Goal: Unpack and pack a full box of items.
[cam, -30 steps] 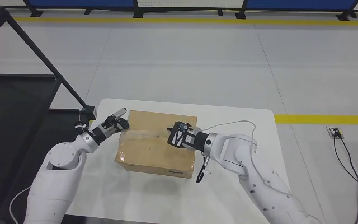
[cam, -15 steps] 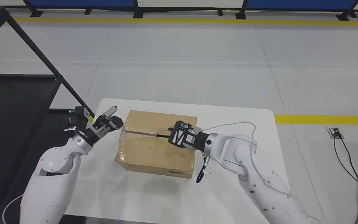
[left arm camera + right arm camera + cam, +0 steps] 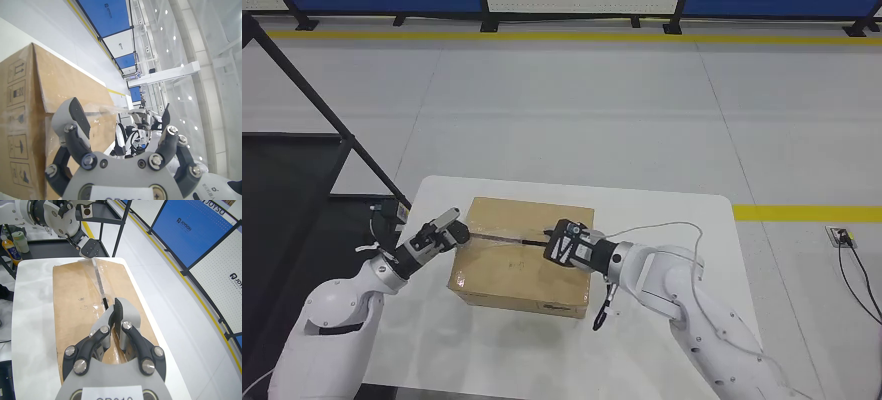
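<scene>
**Right wrist view: box unsealing in hand**

Right gripper is seen closed together over the seam of the box, frame centre. Tape runs up toward the spread-apart left gripper, upper left. Stripping it clear is judged next.

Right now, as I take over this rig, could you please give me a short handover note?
Left hand: open, at one end of the cardboard box; a lifted strip of clear tape ends by one finger pad.
Right hand: shut, tips pinching the lifted tape above the box's top seam.
Box: on the white table, flaps down.
Done: tape partly lifted off the seam.
Left: free the tape, open flaps, unpack, repack.
</scene>
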Robot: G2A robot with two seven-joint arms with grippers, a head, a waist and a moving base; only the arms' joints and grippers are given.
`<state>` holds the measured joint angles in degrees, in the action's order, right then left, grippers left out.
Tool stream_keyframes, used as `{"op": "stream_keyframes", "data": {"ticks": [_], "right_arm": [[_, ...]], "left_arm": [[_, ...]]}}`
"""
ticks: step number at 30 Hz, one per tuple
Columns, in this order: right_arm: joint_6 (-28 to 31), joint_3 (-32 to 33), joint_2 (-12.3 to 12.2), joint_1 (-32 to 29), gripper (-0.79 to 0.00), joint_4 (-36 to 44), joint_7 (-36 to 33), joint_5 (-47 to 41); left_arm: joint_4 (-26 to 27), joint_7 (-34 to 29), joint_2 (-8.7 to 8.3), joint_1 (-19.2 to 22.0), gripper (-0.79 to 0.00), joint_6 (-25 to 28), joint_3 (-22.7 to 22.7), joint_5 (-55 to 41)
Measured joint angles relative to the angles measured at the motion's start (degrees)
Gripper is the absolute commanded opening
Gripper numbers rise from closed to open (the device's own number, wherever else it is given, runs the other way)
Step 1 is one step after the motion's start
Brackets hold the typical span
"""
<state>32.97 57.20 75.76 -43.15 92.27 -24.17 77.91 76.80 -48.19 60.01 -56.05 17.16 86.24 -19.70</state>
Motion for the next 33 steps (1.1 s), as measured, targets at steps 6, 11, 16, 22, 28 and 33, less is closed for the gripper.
{"op": "stream_keyframes", "data": {"ticks": [6, 11, 16, 22, 28, 33], "right_arm": [[-0.35, 1.02, -0.36, -1.93, -0.785, 2.34, -0.56, 0.44], [-0.87, 1.5, -0.53, -3.2, -0.785, 4.14, -0.18, 0.58], [-1.18, 2.03, -0.66, -4.15, -0.785, 5.18, 1.06, 0.47], [-1.76, 2.25, -0.8, -5.18, -0.785, 5.81, -0.74, 0.65], [-3.13, 2.25, -0.89, -6.61, -0.785, 5.91, -2.44, 0.81], [-3.95, 2.45, -1.0, -7.8, -0.785, 6.15, -2.74, 1.2]], "left_arm": [[-0.4, 0.57, 0.12, 0.37, 0.0, 0.02, -1.35, 0.66], [-0.19, 0.4, 0.07, 0.37, 0.0, 0.25, -1.56, 0.74], [0.16, 0.28, -0.05, 0.1, 0.0, 0.41, -1.39, 0.67], [0.31, 0.16, -0.18, -0.17, 0.0, 0.5, -1.28, 0.61], [-0.05, 0.58, -0.19, -0.03, 0.0, 0.21, -1.73, 0.73], [-0.5, 1.17, -0.09, 0.48, 0.0, 0.01, -2.52, 0.96]]}}
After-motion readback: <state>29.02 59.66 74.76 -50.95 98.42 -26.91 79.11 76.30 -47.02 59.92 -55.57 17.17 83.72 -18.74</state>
